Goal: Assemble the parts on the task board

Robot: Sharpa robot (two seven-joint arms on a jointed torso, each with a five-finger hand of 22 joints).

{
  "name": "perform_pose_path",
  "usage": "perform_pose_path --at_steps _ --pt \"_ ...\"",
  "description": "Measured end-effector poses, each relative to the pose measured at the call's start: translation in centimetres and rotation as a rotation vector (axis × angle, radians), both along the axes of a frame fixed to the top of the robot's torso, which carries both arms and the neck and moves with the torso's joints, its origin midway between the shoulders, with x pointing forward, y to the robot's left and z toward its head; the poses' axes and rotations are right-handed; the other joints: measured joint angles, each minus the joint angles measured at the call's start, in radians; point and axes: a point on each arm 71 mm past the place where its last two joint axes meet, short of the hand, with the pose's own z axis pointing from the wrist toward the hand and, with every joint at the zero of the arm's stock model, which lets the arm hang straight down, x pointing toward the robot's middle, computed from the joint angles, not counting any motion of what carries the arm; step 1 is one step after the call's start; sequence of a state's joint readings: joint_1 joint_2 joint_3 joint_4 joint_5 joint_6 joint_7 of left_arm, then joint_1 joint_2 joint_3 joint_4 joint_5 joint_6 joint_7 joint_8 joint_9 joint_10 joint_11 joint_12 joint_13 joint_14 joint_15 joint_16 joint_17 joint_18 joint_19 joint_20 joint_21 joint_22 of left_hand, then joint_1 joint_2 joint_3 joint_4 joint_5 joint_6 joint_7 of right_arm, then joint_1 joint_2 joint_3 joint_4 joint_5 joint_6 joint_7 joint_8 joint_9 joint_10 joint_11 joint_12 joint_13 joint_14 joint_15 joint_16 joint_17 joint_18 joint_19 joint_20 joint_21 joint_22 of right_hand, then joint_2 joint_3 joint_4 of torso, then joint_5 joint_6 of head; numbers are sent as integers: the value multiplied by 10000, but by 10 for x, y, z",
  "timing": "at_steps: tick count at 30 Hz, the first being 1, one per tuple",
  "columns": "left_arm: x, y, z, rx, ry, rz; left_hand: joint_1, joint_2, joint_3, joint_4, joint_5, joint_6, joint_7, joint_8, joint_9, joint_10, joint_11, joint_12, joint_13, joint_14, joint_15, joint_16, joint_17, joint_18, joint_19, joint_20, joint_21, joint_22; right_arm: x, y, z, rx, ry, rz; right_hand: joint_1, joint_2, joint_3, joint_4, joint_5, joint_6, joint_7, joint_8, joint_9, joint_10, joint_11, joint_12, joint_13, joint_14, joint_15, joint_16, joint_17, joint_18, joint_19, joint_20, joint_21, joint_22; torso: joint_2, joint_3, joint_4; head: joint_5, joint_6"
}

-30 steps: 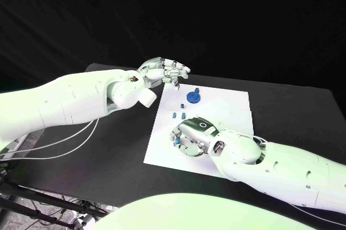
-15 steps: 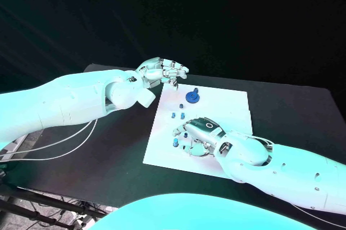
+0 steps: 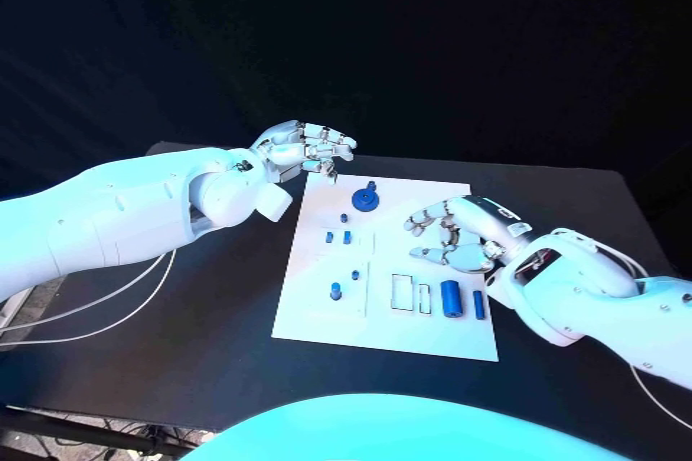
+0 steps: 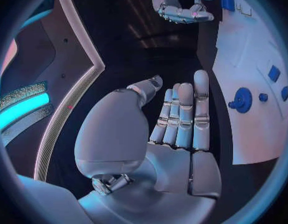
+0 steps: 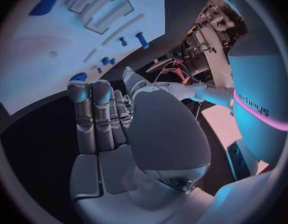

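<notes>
board: white rectangular task board is seen flat on the black tabletop, between the two arms.
seated: round blue gear-like part is seen lying flat at the board's far end; judged already fitted, though whether it is fully home cannot be told.
small parts: short blue pegs are seen mid-board, two more blue pegs nearer the front; whether they are seated or loose cannot be told.
loose: blue cylinder and thin blue pin are seen lying beside two white rectangular slots; judged not yet placed.
left robot hand: left robot hand is held above the board's far left corner, fingers curled in at the tips; in the wrist view fingers are seen straight with nothing in the palm. No item is held.
right robot hand: right robot hand is held over the board's right edge, fingers spread, nothing gripped.
progress: judged early to mid; the lying parts are left to be inserted.
</notes>
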State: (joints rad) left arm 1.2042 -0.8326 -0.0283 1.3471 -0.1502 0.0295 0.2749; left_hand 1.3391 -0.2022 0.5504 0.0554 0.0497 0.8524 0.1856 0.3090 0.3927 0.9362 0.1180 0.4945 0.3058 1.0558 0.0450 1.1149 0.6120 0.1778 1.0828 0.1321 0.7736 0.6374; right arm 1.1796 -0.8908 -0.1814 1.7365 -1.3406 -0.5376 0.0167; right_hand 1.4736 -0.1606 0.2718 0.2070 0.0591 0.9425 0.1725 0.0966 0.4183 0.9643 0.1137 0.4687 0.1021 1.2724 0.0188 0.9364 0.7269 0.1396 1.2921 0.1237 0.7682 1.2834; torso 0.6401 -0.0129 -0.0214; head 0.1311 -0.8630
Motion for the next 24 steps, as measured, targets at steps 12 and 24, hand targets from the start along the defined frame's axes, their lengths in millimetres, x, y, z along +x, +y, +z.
perform_pose_path --at_steps 12,24 --pt "0 5 -1 21 -5 85 0 0 0 0 0 0 0 0 -1 1 0 0 -9 0 0 0 -9 0 0 0 -41 -11 -7 -90 -15 229 3824 -3274 -1288 -107 -930 775 867 -418 -483 1821 827 4149 -775 7964 10158 1891 -529 5140 5772 -867 1694 -574 5604 247 -118 -8 -109 -724 -25" --pt "-1 4 -1 4 3 72 0 0 -40 40 0 -34 34 0 -1 1 -1 0 -8 0 0 0 -8 0 0 0 -41 -10 -28 -70 -39 -466 5338 -3690 -1722 199 -1569 813 1366 -492 -515 2565 1012 4972 -765 10486 12064 1891 -529 6308 5813 -1181 1692 -574 7418 246 -117 -4 -135 -889 -48"
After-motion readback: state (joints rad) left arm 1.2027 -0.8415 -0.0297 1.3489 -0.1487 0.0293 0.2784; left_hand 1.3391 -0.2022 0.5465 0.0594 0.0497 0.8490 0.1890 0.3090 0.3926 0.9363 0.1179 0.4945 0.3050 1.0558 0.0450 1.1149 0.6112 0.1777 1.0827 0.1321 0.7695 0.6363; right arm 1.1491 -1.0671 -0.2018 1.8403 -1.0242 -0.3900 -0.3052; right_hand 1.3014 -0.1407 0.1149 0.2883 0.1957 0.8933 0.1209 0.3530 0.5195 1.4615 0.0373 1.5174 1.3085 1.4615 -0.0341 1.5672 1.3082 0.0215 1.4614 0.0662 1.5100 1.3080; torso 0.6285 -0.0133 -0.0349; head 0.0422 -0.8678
